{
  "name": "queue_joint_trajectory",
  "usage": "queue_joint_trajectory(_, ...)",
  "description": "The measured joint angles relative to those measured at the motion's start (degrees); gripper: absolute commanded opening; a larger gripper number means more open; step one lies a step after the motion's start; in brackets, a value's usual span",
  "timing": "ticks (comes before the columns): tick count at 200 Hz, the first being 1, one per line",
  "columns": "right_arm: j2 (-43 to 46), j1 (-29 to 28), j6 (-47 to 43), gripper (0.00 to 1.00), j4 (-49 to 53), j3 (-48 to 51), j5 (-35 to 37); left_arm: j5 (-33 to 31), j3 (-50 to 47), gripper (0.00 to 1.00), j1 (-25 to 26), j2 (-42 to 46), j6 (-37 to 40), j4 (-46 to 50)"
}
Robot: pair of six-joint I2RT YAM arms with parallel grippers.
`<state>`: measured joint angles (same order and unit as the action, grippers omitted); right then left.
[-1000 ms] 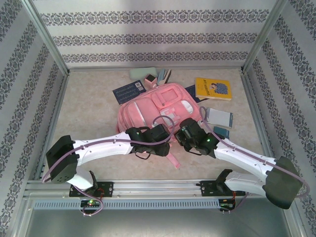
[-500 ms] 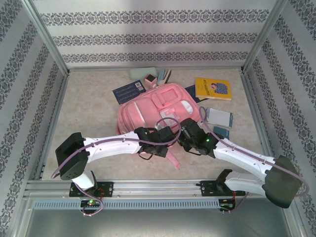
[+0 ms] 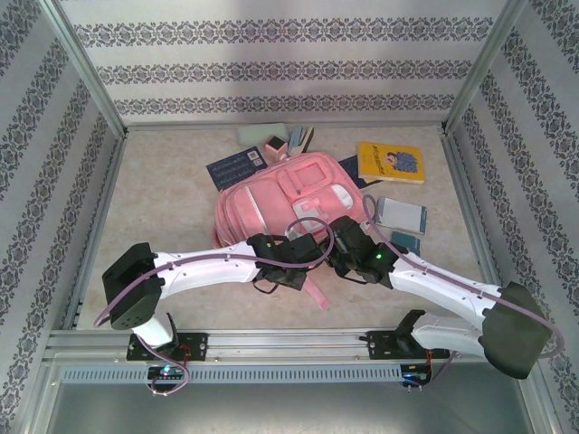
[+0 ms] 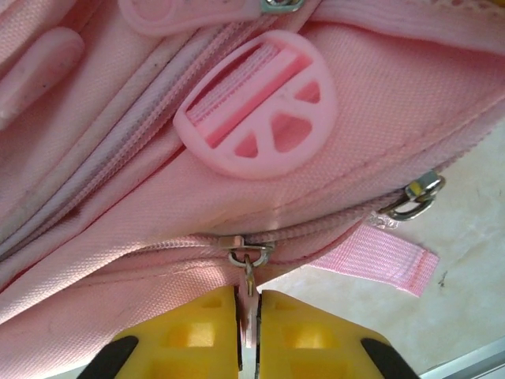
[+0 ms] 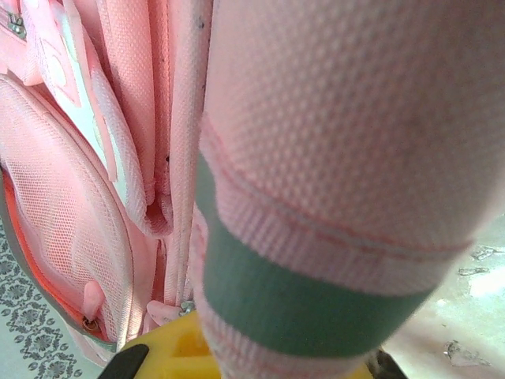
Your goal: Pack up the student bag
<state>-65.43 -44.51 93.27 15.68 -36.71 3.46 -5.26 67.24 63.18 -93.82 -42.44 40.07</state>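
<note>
L gripper (image 4: 250,306) jaws pinch zipper pull (image 4: 248,267), student bag (image 3: 271,194) 6 o'clock edge, presumably to unzip; R gripper (image 3: 339,238) jaws clamp strap (image 5: 331,197), bracing.

Pink student bag (image 3: 267,203), left arm (image 3: 208,267) and right arm (image 3: 443,287) at its near edge

The student bag (image 3: 280,194) lies on the table (image 3: 163,217), a book (image 3: 391,163) to its right, a notebook (image 3: 235,168) behind-left.
</note>
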Motion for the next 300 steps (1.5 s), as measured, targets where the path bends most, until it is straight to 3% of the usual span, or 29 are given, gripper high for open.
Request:
queue_joint_trajectory(93,-0.52,0.0,0.02,0.0,-1.07,0.0,-1.25,-2.64,-0.04,0.23,0.15,-1.01,0.83,-0.02)
queue_joint_trajectory(115,-0.52,0.0,0.02,0.0,-1.27,0.0,-1.42,-3.1,0.02,0.19,0.15,-1.57,1.31,-0.02)
queue_joint_trajectory(158,-0.52,0.0,0.0,0.0,-1.31,0.0,-1.4,-4.26,0.04,0.0,0.15,-1.77,2.05,0.02)
queue_joint_trajectory(300,-0.48,2.89,-3.54,0.0,-1.75,1.38,-4.81,-2.01,-9.42,0.0,0.13,6.67,3.02,-4.09)
